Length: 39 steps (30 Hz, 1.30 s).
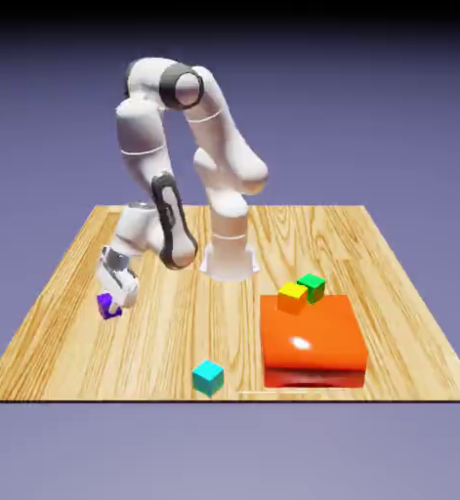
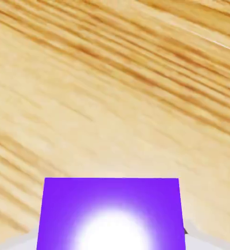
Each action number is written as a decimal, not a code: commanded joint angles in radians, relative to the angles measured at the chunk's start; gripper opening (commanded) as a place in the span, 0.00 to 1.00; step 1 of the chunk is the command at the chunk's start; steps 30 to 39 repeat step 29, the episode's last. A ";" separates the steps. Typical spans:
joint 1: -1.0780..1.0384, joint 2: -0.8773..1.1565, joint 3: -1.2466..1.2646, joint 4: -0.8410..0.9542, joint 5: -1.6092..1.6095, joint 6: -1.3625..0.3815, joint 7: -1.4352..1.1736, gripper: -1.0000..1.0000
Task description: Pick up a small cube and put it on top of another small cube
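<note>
You have the white two-finger gripper (image 1: 116,287) closed on the small plain purple cube (image 2: 112,215); in the hand view the cube sits large between the pale finger sides, so it looks grasped. It is over by the edge of the pale wooden table (image 1: 165,361) on the exterior view's left, about midway between the far and near edges. Whether its underside touches the wood, you can't tell from here.

The step in hand, as I judge it, is securing the cube and lifting it. Keep your squeeze firm and go straight up first, without twisting, since the hand leans in the exterior view and a sideways pull could drag or tip the cube against the wood. Check that its top face remains square in the hand view as you rise.

Which cube must carry it isn't settled by the task. The small cyan cube (image 1: 208,378) near the table's near edge seems the easiest base, standing on flat wood. The small yellow-orange cube (image 1: 293,298) and the small green cube (image 1: 312,286) are by the far edge of the glossy orange-red block (image 1: 312,337), and are a riskier choice because they crowd each other. Carry yours high, level its bottom face over the chosen cube, lower gently, and open only once it bears fully.
</note>
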 commanded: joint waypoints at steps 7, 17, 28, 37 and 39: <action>0.089 -0.138 0.036 -0.017 -0.032 -0.121 -0.009 0.00; 0.452 -0.173 0.242 0.211 -0.319 -0.389 0.021 0.00; 0.668 0.072 0.057 0.324 -0.253 -0.252 -0.028 1.00; 0.638 0.036 0.085 0.308 -0.264 -0.273 -0.020 1.00; 0.638 0.036 0.085 0.308 -0.264 -0.273 -0.020 1.00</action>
